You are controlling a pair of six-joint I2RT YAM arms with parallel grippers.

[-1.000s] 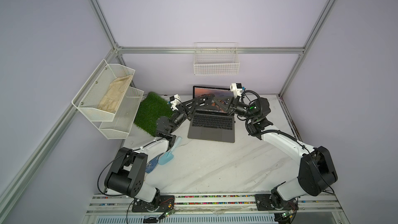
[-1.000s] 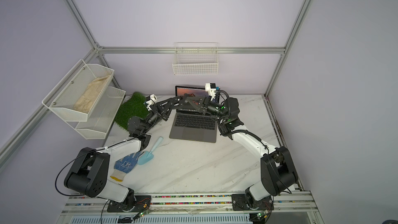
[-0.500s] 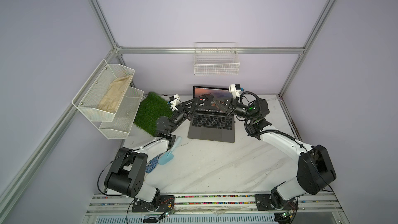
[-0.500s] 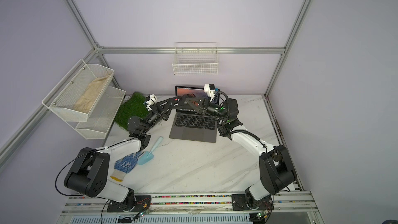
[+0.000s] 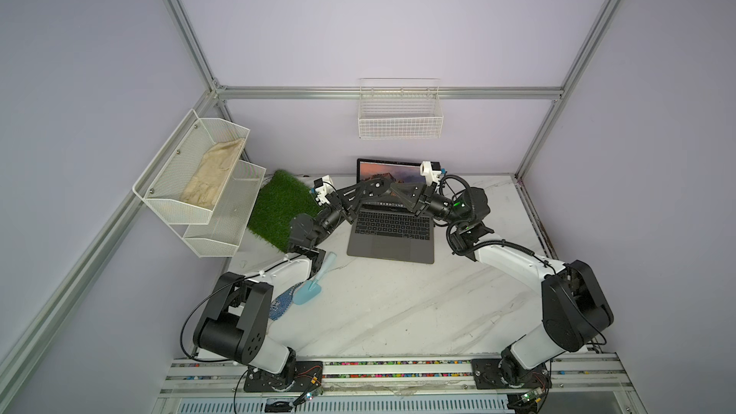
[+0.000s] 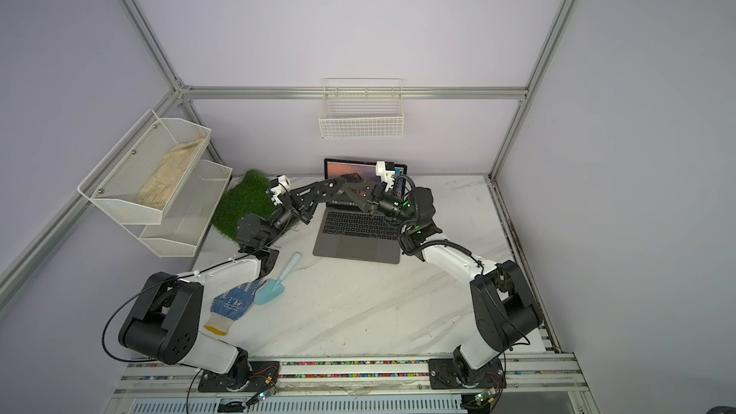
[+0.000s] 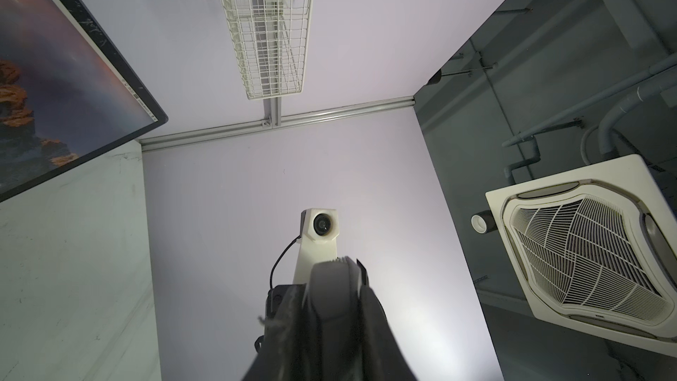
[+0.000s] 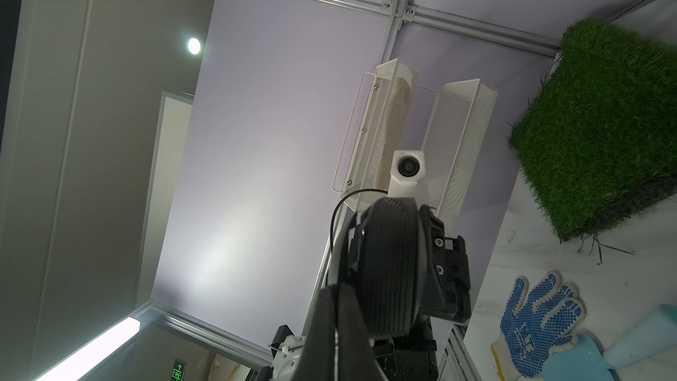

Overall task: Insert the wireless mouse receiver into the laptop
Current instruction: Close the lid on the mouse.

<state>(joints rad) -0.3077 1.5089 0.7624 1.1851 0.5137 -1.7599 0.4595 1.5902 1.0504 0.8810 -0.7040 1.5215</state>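
**Fig.** Left gripper (image 5: 374, 187) and right gripper (image 5: 398, 191), both closed, hung tip to tip above the keyboard of the laptop (image 5: 388, 246). The left clamped a dark rounded piece (image 7: 335, 287), a grip shown in both wrist views and both top views. The wireless mouse receiver appeared nowhere; if released here, it might fall among the keys.

Dark-grey laptop (image 5: 384, 246) open, upright screen showing orange mountains.

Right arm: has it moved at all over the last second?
Yes. The right arm has crept slightly toward the left arm, judged against the laptop.
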